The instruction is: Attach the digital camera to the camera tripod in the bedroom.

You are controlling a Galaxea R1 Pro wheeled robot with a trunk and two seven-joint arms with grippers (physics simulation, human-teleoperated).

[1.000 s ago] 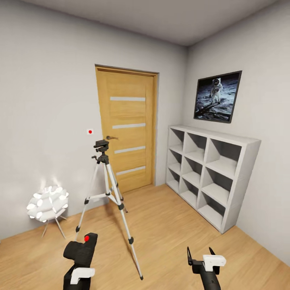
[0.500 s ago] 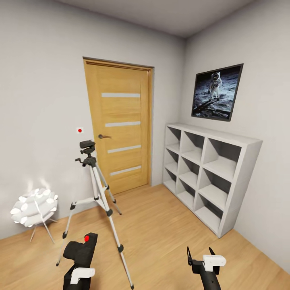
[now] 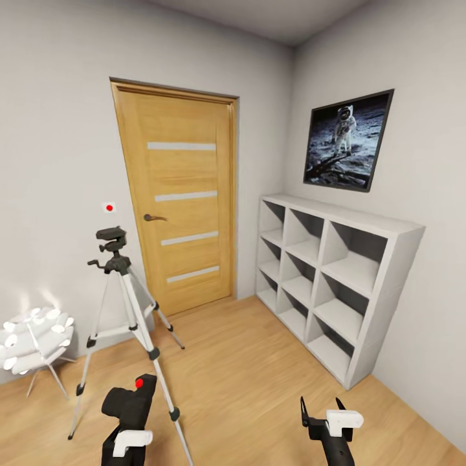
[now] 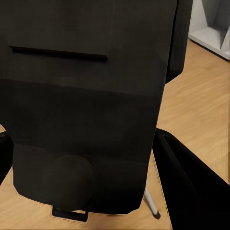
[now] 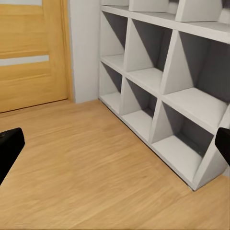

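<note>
A wooden door (image 3: 175, 200) is facing the robot; the camera tripod (image 3: 123, 323) is standing at ten o'clock. The left gripper (image 3: 129, 421) is clamping the digital camera (image 3: 131, 402) upright for mounting; the right gripper (image 3: 321, 409) is idling, jaws apart.

Our head view has swung to the right and drawn closer: the camera tripod (image 3: 126, 327), the wooden door (image 3: 176, 197) and the white floor lamp (image 3: 32, 340) now sit further left in it, the lamp cut by the edge. We see the cubby shelves (image 3: 333, 278) and the astronaut picture (image 3: 347, 140) larger.
</note>
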